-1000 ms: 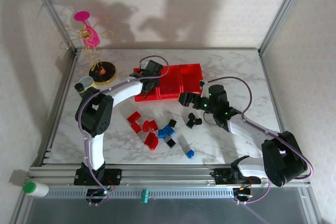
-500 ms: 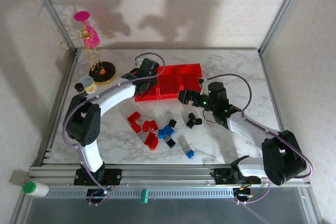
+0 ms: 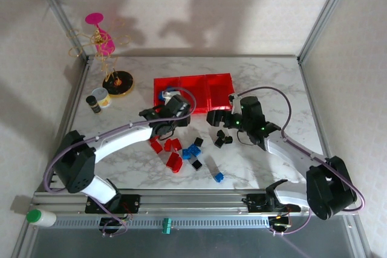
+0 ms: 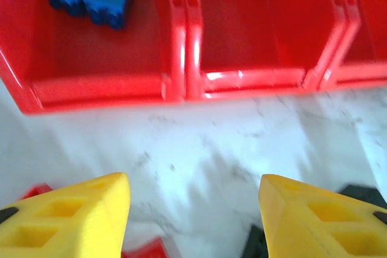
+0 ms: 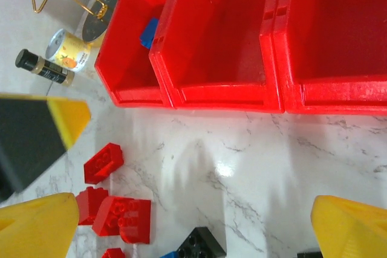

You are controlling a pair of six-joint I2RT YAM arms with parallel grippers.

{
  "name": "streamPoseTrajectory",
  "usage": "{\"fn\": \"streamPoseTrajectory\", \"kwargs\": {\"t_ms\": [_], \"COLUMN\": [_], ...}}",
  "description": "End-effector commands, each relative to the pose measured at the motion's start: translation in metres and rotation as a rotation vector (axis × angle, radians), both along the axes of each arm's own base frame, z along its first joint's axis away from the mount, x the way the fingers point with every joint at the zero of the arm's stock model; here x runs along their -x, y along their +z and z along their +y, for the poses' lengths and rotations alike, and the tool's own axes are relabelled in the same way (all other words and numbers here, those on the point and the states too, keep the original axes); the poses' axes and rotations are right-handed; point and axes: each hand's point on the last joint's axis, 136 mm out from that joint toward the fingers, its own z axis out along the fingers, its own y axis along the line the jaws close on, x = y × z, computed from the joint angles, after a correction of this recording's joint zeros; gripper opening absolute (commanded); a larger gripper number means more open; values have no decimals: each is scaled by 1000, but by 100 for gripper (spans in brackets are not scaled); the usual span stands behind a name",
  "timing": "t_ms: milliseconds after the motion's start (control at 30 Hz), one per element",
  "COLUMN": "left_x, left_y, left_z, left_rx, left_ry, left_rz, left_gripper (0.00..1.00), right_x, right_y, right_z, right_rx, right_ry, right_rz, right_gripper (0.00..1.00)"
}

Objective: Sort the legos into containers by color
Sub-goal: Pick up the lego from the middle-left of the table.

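Left gripper (image 4: pixel 193 197) half open, empty, near red legos (image 3: pixel 173 161).
Centre over bare table; right gripper (image 5: pixel 195 219) agape, empty.

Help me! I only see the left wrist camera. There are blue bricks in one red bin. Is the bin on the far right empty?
Observer: From the top camera, the right bin looks empty.
Operator: Are more blue ones waiting?
Observer: Yes. Loose blue bricks lie on the table beside the red bricks, and a lone blue brick lies toward the near edge.
Operator: What's the other arm doing?
Observer: The right gripper is open above the table, close to the black bricks.
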Motion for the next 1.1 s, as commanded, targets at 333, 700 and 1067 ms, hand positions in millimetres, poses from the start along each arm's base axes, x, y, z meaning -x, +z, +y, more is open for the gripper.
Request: {"fn": "streamPoseTrajectory", "kwargs": {"t_ms": [333,700,1067], "left_x": [94,103,101], "left_y": [-49,-85,-100], "left_z": [-27,-25,-33], "left_rx": [67,-36,-69], "left_ry": [31,58,32], "left_rz": [175,222,234], "left_gripper": [62,60,49], "right_x": [58,57,53], "right_y": [-34,-42,-47], "right_z": [-9,-18,-15], "right_rx": [41,61,67], "right_ry": [80,32,38], "right_rz": [113,104,113], "right_gripper": [99,99,99]}}
